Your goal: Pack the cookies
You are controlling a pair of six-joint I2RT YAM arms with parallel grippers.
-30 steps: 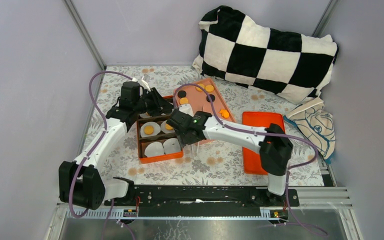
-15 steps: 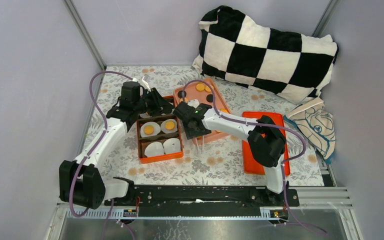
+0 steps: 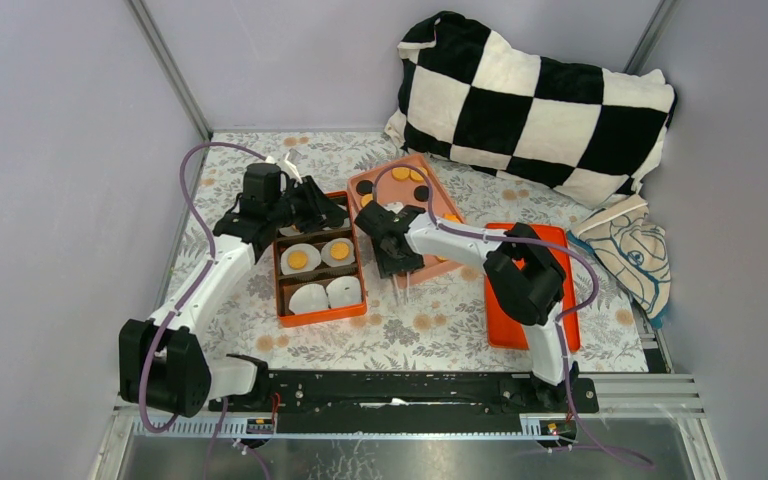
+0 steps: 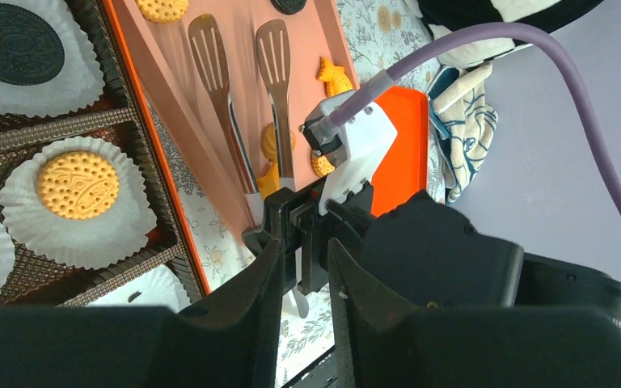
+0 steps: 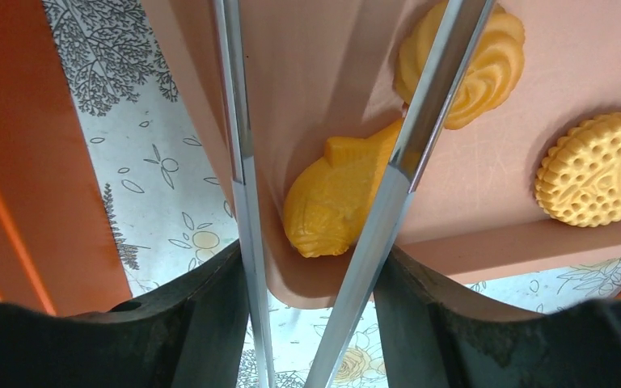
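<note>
right end effector point(image 5: 311, 319): clamps tongs point(image 5: 404, 153) | fish cookie point(image 5: 331, 202): light, brittle (crumbles easily) | you pinch its broad middle gently | left end effector point(image 4: 303, 279): narrow, empty

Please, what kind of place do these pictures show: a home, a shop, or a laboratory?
Most likely a laboratory robot cell dressed like a home table: plain grey walls with metal posts, robot arms bolted to a rail, plus a floral cloth and checkered pillow.

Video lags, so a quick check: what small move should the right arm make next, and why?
Probably ease the right gripper forward a little: the tongs it holds have both blades over bare pink tray, and the black cookie lies just beyond the tips.
</note>
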